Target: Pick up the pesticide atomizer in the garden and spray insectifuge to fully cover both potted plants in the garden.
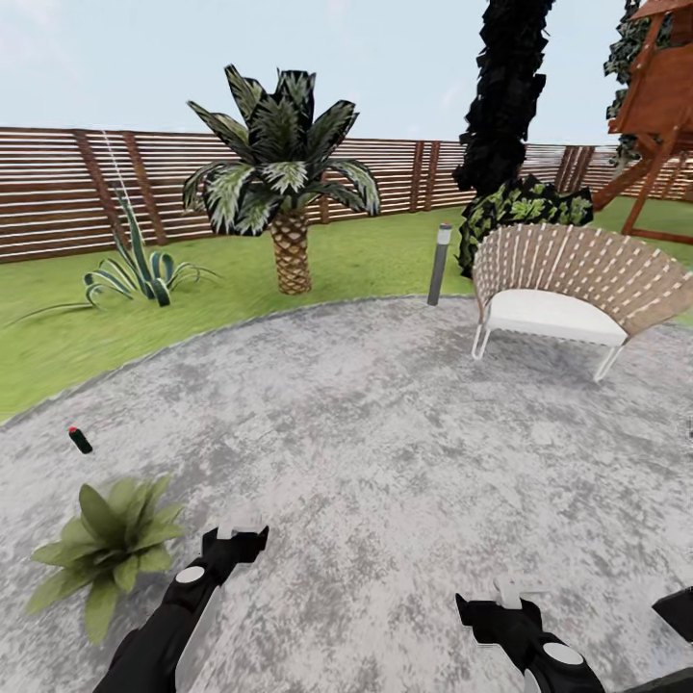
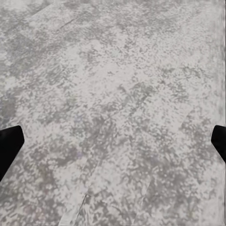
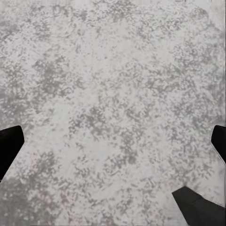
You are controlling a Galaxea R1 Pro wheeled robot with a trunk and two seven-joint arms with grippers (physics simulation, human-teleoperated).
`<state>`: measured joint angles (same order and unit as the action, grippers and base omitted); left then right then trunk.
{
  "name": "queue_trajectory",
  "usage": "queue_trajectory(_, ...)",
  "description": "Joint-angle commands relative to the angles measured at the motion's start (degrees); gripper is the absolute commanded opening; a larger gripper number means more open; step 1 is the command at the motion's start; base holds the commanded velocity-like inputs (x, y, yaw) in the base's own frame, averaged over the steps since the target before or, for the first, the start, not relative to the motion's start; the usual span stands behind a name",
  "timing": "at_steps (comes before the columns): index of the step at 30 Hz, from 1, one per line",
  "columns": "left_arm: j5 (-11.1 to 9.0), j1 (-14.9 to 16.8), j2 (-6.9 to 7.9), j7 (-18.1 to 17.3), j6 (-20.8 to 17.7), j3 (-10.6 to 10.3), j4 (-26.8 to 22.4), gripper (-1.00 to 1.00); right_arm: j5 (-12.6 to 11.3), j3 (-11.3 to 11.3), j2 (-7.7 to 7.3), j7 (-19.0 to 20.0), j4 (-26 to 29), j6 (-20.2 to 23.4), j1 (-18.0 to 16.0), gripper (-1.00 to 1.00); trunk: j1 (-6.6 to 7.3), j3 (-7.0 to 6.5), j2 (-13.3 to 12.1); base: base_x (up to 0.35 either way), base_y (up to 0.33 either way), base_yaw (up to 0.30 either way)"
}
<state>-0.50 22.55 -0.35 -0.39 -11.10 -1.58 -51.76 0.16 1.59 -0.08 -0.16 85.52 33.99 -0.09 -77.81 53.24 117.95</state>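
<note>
Robot on grey patio; potted plant at 8 o'clock, beside left gripper. Sprayer probably the small dark red-tipped object just beyond the plant. Both left and right gripper spread, empty. Sprayer likely light, rigid, slick plastic; grasp body below trigger head

Your supporting surface is a round grey mottled patio, bordered by green lawn. On the paving you have one potted plant at near left, a small dark object with a red tip just beyond it, and a wicker chair with white cushion at far right. A grey bollard lamp stands at the patio's far edge.
</note>
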Motion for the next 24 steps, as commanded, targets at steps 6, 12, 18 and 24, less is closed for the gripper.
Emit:
queue_trajectory(6,-0.1,0.0,0.00,0.0,-0.3,0.0,-0.1,1.00,0.0,0.0,-0.02,0.0,0.1,0.3,0.0,1.00,-0.03,0.05,0.0,0.347,0.000,-0.278)
queue_trajectory(12,-0.1,0.0,0.00,0.0,-0.3,0.0,-0.1,1.00,0.0,0.0,-0.01,-0.1,0.1,0.3,0.0,1.00,-0.03,0.05,0.0,0.347,0.000,-0.091)
queue_trajectory(18,-0.1,0.0,0.00,0.0,-0.3,0.0,-0.1,1.00,0.0,0.0,-0.02,-0.1,0.1,0.3,0.0,1.00,-0.03,0.05,0.0,0.347,0.000,-0.005)
queue_trajectory(24,-0.1,0.0,0.00,0.0,-0.3,0.0,-0.1,1.00,0.0,0.0,-0.01,-0.1,0.1,0.3,0.0,1.00,-0.03,0.05,0.0,0.347,0.000,0.000)
